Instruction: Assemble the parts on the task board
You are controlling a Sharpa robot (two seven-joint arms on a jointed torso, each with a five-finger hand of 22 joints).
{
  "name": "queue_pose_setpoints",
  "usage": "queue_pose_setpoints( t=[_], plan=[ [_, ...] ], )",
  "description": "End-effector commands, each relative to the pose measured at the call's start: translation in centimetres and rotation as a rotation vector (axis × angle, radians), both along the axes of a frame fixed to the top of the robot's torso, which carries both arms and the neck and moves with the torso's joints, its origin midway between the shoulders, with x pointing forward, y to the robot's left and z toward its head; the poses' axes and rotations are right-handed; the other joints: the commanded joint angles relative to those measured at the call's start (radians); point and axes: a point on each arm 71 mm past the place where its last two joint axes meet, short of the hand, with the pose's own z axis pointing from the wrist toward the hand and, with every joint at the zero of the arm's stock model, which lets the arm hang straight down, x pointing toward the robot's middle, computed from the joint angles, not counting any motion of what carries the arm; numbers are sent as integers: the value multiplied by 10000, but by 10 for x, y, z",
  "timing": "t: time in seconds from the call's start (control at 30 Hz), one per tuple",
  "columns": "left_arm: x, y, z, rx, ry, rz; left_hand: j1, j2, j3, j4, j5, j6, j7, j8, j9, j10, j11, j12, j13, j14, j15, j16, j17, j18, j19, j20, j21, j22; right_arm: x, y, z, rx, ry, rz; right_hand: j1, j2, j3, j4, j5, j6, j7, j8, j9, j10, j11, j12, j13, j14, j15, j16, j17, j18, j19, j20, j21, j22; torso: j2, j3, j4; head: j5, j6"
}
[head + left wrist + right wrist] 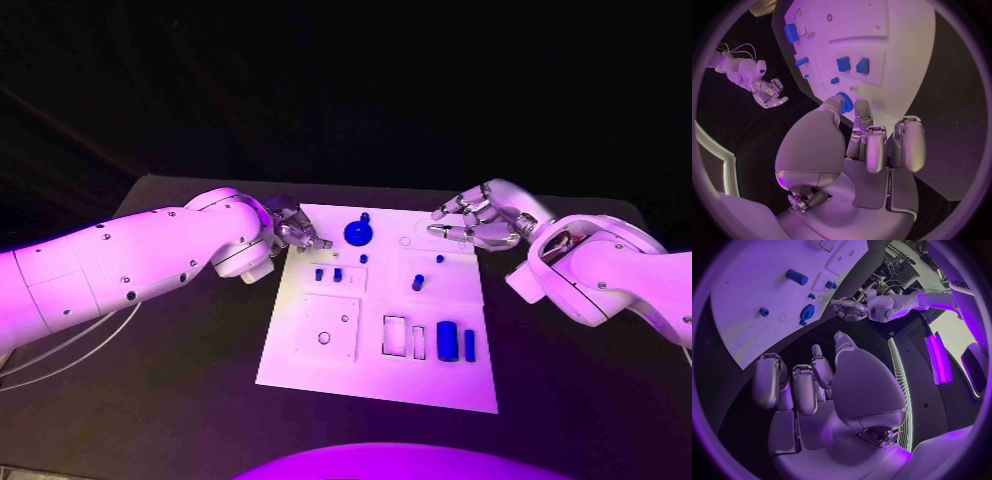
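The white task board (433, 385) lies in the middle of the black table. A round blue part (359, 234) stands near its far edge, also in the left wrist view (844, 101) and the right wrist view (807, 313). Small blue parts (329, 273) sit in the left-hand block, one more (418, 283) is at mid-board, and two blue cylinders (457, 342) lie near the right. My left hand (296, 228) hovers at the board's far left corner, fingers loosely bent, holding nothing. My right hand (476, 222) hovers over the far right corner, likewise with nothing in it.
Empty rectangular recesses (402, 336) and a square plate with a hole (327, 327) mark the board's near half. Bare black table (173, 400) lies on both sides of the board and in front of it.
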Motion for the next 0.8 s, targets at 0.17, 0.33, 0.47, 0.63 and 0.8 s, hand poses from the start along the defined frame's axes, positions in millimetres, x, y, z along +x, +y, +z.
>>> queue_pose_setpoints(
  t=[0.17,0.33,0.47,0.63,0.8],
  plan=[
    [-1,-27,17,-1394,-2810,-1665,1880,-211,935,-380,-467,-498,518,-618,-992,-1676,496,-1647,-1262,-880,476,-2615,-536,646,-2121,429,-2269,-1197,0,0,0,-6,-88,92,-54,0,-58,-22,67,-54,5,60,-9,-72,-30,-60,-14,627,-60,-62,832,100,-44,5,-30,712,4,-9,-10,-99,132],
    [-8,-42,13,-669,-4179,-2865,2332,-560,1216,-418,-513,-355,458,-761,-1659,-1760,556,-2481,-2221,-1280,552,-3354,-1323,684,-2208,591,-2461,-1298,0,-1,0,-10,-94,82,-44,4,-57,-29,75,-53,4,64,-8,-83,-31,-72,-27,626,-60,-67,825,100,-44,5,-32,712,1,-2,-10,-177,183],
    [-10,-51,8,-40,-4930,-3513,2418,-750,1265,-381,-545,-308,433,-897,-2099,-1813,606,-2920,-2765,-1381,571,-3586,-1670,673,-2154,616,-2441,-1243,0,-1,0,-9,-97,75,-44,4,-57,-29,75,-53,4,64,-8,-83,-31,-72,-27,626,-60,-67,825,100,-44,5,-32,712,17,-6,-19,-215,227],
    [-12,-60,3,638,-5400,-4104,2464,-866,1261,-325,-555,-131,354,-1010,-2577,-1755,652,-3272,-3305,-1357,603,-3590,-1867,643,-2038,646,-2346,-1110,0,-1,0,-8,-97,67,-44,4,-57,-29,75,-53,4,64,-8,-83,-31,-72,-27,626,-60,-67,825,100,-44,5,-32,712,19,-5,-16,-263,249],
    [-13,-69,-2,1139,-5623,-4577,2465,-932,1195,-246,-556,5,313,-1144,-3035,-1768,726,-3661,-3840,-1343,666,-3576,-2104,614,-1924,688,-2230,-960,0,-1,0,-5,-101,73,-28,7,-57,-41,87,-53,3,69,-8,-91,-32,-78,-35,626,-61,-67,827,101,-45,5,-37,710,17,-4,-16,-293,247]
  ],
)
